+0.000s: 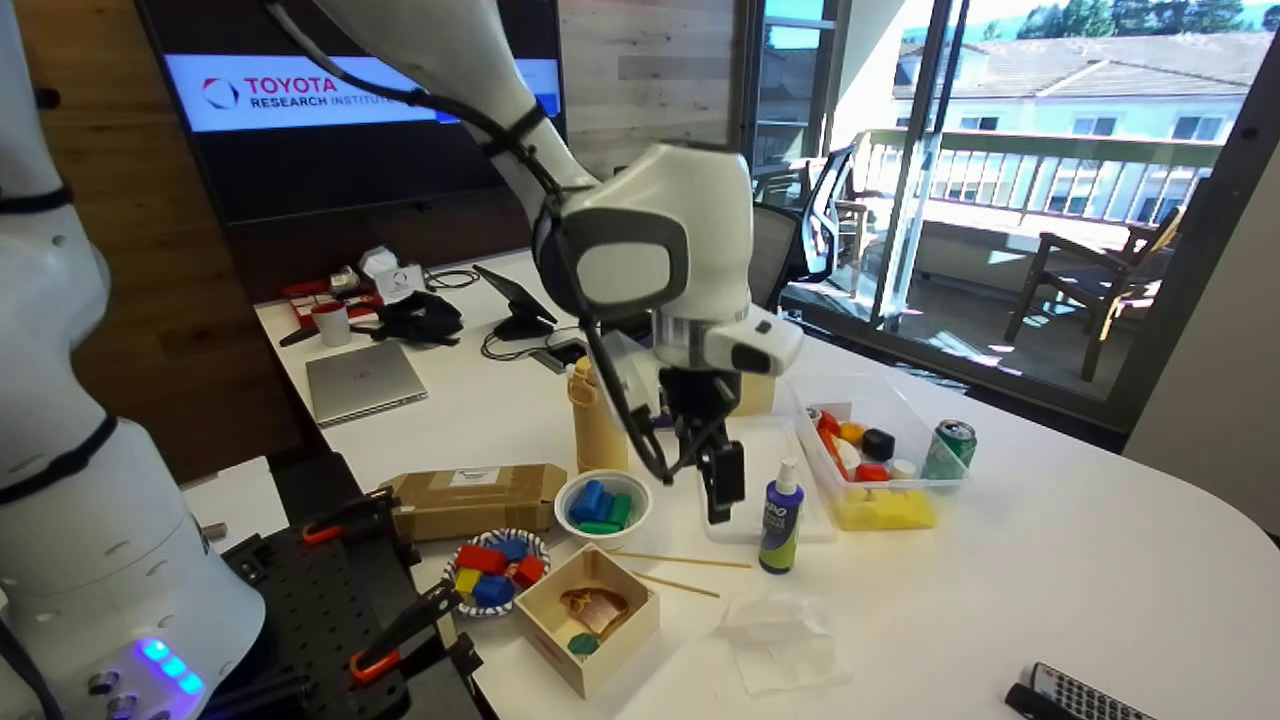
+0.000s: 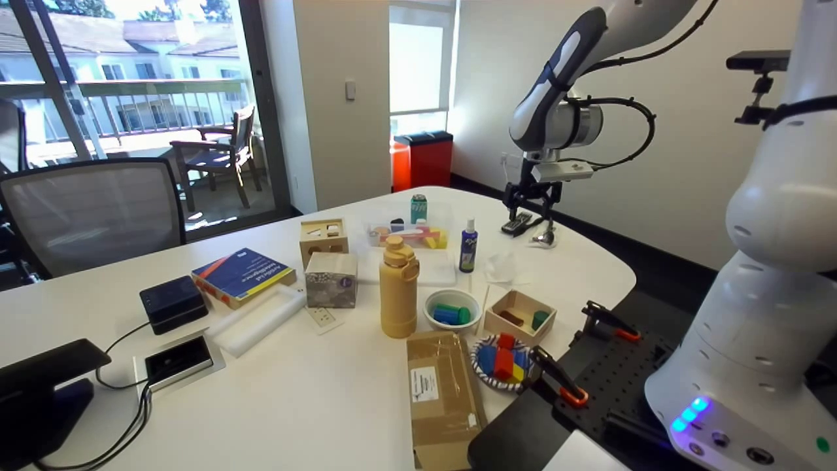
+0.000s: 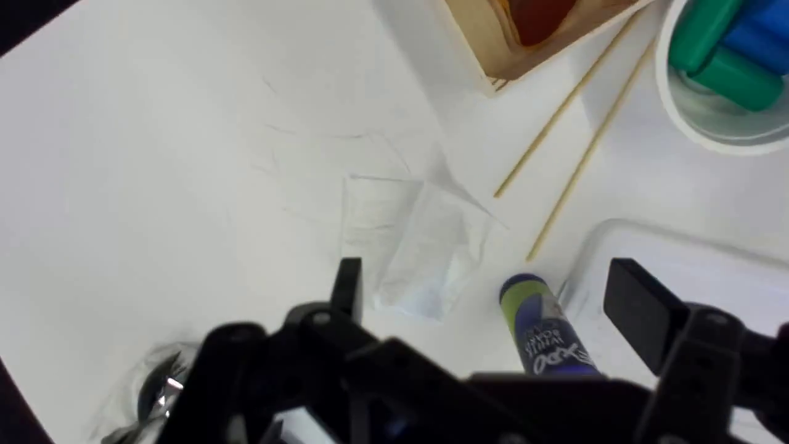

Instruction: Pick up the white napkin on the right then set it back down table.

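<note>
On the table [image 3: 185, 154] | white napkin [image 3: 425, 246] | thin, creased, rumpled

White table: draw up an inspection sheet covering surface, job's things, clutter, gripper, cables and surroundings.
Surface: white table, with faint thin lines in the wrist view, cause unclear.
Job's things: white napkin, creased, lying on the table, ungripped.
Clutter: spray bottle upright, two thin sticks, white bowl, open wooden box.
Gripper: open above the table, holding nothing.
Cables: black cable strapped along the arm; more cables on the table.
Surroundings: lit wall screen; office chair beside the table.
</note>
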